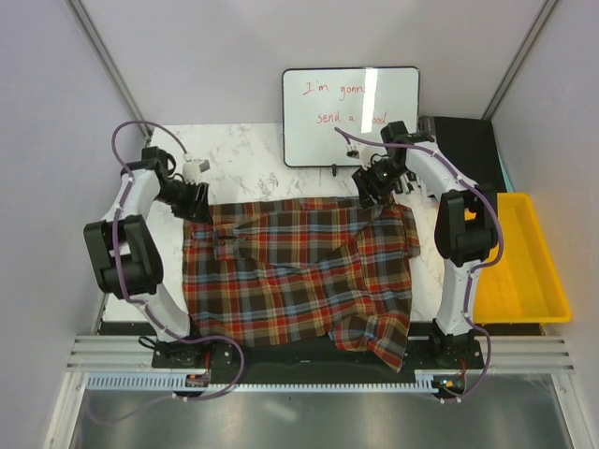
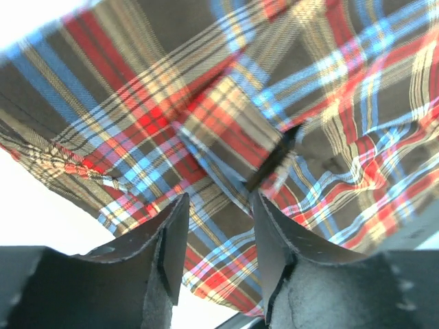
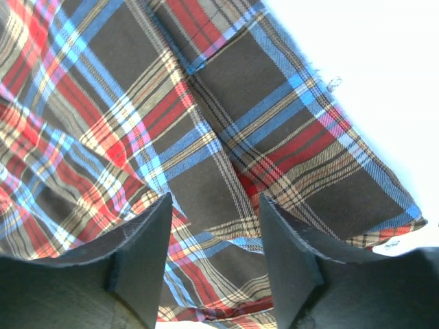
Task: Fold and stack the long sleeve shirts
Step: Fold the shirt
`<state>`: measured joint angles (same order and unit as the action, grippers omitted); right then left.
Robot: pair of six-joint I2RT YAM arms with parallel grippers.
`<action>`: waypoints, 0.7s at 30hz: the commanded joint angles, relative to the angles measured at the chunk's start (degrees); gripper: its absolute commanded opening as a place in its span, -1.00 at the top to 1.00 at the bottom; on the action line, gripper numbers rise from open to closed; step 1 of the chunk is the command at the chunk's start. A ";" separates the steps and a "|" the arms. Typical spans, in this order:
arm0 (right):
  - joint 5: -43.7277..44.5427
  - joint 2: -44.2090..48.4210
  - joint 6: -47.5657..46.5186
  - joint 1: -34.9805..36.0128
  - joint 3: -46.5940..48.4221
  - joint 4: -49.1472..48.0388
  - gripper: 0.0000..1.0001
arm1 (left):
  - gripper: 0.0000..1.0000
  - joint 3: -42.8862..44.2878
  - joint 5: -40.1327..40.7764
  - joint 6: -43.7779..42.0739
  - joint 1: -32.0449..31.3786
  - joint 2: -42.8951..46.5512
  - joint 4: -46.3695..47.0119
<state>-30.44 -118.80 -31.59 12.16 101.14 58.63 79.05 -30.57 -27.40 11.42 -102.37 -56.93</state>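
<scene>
**Plaid flannel long sleeve shirt [image 1: 299, 271], red-orange, dark and pale blue checks: spread flat, one claw at each far corner**

Left claw [image 2: 219, 202]: released. Its black fingers [image 2: 171, 240] stand apart with nothing pinched between them. Plaid cloth lies just beyond the tips, and a folded edge of it runs slantwise under the gap. To this claw's left the cloth ends and bright white surface shows.

Right claw [image 3: 215, 202]: jaws apart, not clamped. Plaid cloth fills the view under and past the gap. Whether the fingertips touch it cannot be told. A hemmed edge of the cloth runs off to this claw's right, with bright surface past it.

Shirt, seen from overhead: it extends from both claws back toward the arm bases. The left claw is over its far left corner and the right claw over its far right corner. The surface is wrinkled, and the near right part reaches onto the dark rail between the bases.

White marble-patterned table [image 1: 243, 159]: bare beyond the left claw.

White rectangular whiteboard with red handwriting [image 1: 351, 117]: just beyond the right claw.

Yellow plastic bin [image 1: 524, 271]: outboard of the right arm, apart from the shirt.
</scene>
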 commanded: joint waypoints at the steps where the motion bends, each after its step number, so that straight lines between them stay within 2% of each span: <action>1: 4.40 3.32 3.38 1.89 -2.61 -3.96 -0.07 | -0.04 -4.15 2.87 -5.12 -6.21 9.46 1.03; 8: 13.46 -0.11 2.06 2.08 -7.36 -6.59 0.25 | -0.07 -11.45 3.32 -2.14 -10.36 10.79 4.54; 10: 14.61 0.24 2.06 1.73 -8.94 -7.04 0.35 | -0.20 -11.98 3.76 -1.87 -10.54 10.78 5.42; 14: 14.70 2.25 2.15 0.49 -11.40 -8.26 0.45 | -0.21 -13.91 5.78 -0.47 -10.54 10.70 7.88; 16: 14.27 2.26 2.67 0.49 -11.24 -8.97 0.30 | -0.15 -14.62 7.09 0.15 -10.54 9.91 10.07; 17: 13.83 1.74 3.81 0.49 -10.45 -8.62 0.15 | -0.15 -14.97 7.54 0.59 -10.54 8.69 10.69; 18: 13.13 1.56 4.08 0.49 -8.35 -8.10 -0.17 | -0.15 -14.71 8.24 0.85 -10.54 8.15 10.96; 19: 13.12 1.82 4.35 0.49 -7.37 -6.88 -0.31 | -0.15 -14.54 8.33 1.20 -10.63 7.89 11.13; 21: 13.56 3.31 4.61 0.32 -5.88 -5.81 -0.37 | -0.15 -14.53 7.81 1.21 -10.80 9.46 11.14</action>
<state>-17.45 -118.37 -28.27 12.58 90.85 51.88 64.49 -23.94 -28.18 0.82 -93.62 -48.86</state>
